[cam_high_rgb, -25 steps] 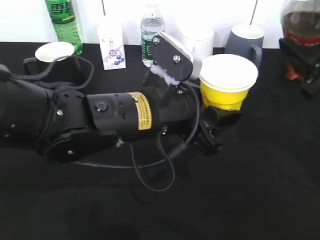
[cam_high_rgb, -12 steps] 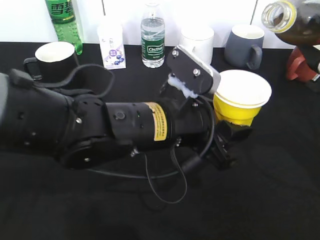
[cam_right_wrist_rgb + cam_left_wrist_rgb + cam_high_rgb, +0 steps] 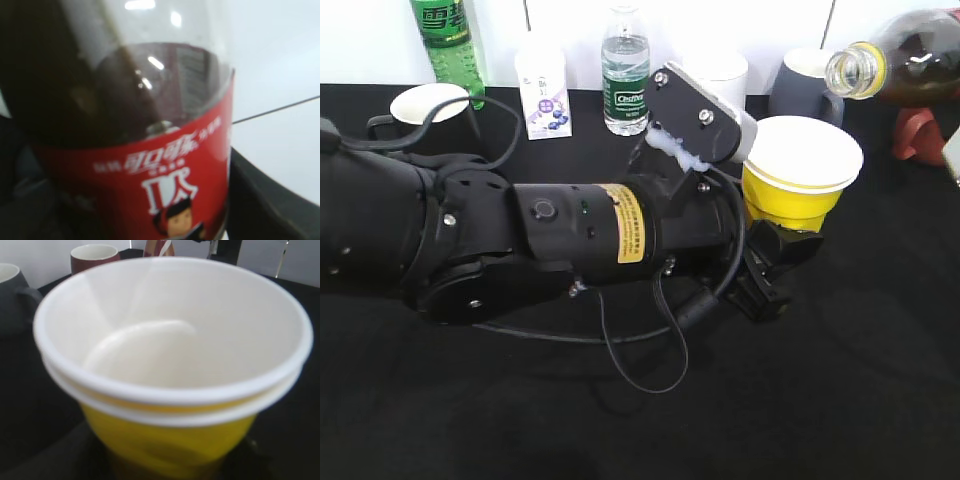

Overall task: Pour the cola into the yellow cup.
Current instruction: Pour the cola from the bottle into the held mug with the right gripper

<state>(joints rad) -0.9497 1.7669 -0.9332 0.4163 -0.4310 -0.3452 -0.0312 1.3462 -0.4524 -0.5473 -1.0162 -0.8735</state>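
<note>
The cola (image 3: 905, 65) has tipped over more, and its open mouth now sits just above the yellow cup (image 3: 798, 180). The left arm (image 3: 520, 240) has pulled the cup back a little.

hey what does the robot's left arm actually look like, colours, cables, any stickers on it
The left arm is matte black and bulky, with a cylindrical forearm bearing a yellow warning sticker. Thin black cables loop beneath it. A silver-grey camera plate with screws sits above the wrist. Its black pincer is angular.

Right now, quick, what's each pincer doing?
Left pincer: closed on the small yellow paper cup.
Right pincer: only partly visible; the tilted clear plastic cola bottle fills its view, presumably held.
</note>
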